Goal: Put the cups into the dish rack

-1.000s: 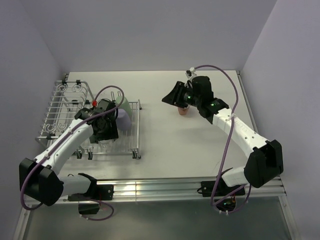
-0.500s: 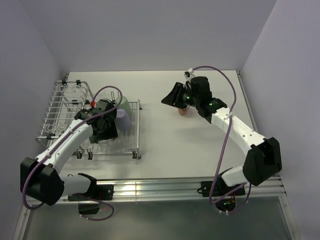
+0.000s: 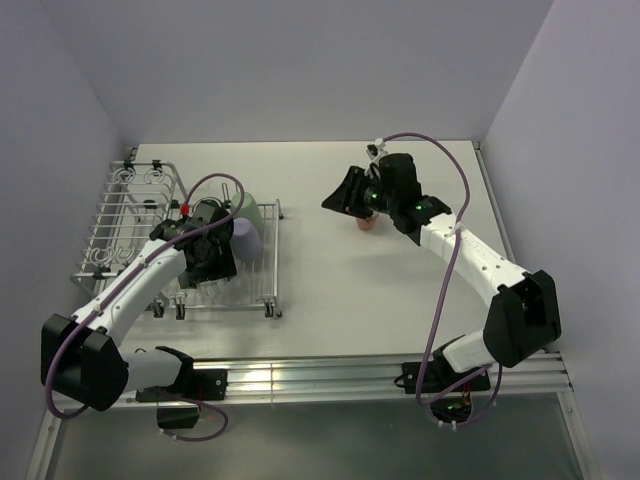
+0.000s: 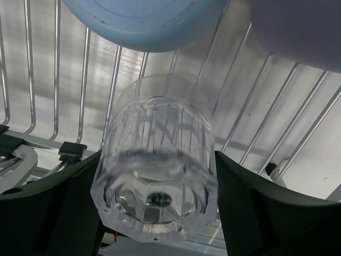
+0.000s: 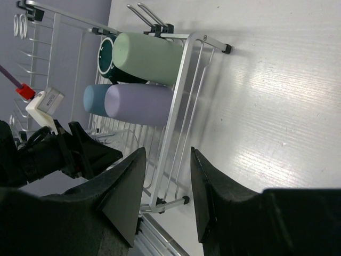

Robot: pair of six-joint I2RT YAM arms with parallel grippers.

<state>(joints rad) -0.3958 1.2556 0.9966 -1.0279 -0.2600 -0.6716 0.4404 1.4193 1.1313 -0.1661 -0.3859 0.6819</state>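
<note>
With left jaws gripping the clear cup (image 4: 157,160), lower gently onto dish rack (image 3: 108,222) bars. Centre open, empty right jaws over the salmon-orange cup (image 3: 368,223).

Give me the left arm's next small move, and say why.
Probably lower slightly and open the left gripper. Its fingers clasp the clear ribbed glass cup, upside down over the bars of the silver wire dish rack, in a free spot beside the pale blue cup and lavender cup. Whether it already rests on the bars is unclear.
</note>
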